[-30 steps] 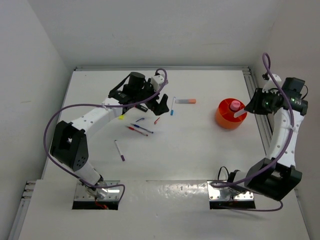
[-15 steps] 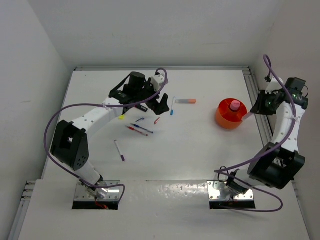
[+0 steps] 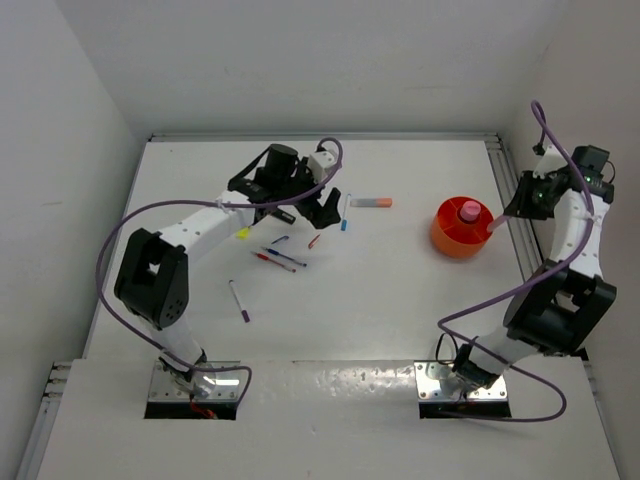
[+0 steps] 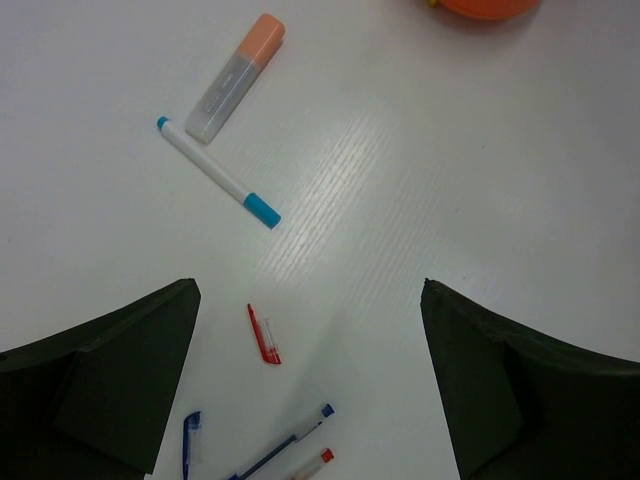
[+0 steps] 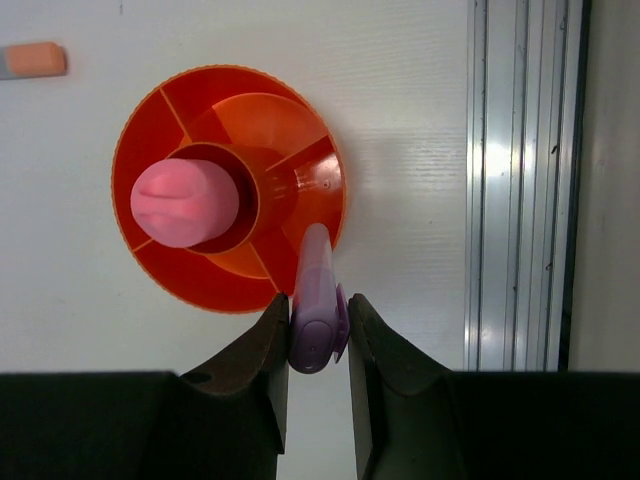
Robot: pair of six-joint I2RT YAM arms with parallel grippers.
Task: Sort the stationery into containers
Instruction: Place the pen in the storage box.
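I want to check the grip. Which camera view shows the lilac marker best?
The right wrist view: the lilac marker is large and central there, pinched between the right fingers, its tip over the orange bowl. The top view shows only a small pale stick. The left wrist view misses it.

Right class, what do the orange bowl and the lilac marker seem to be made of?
The orange bowl looks like glossy plastic: thin moulded dividers, slightly translucent. The lilac marker: probably smooth plastic, soft sheen on its barrel.
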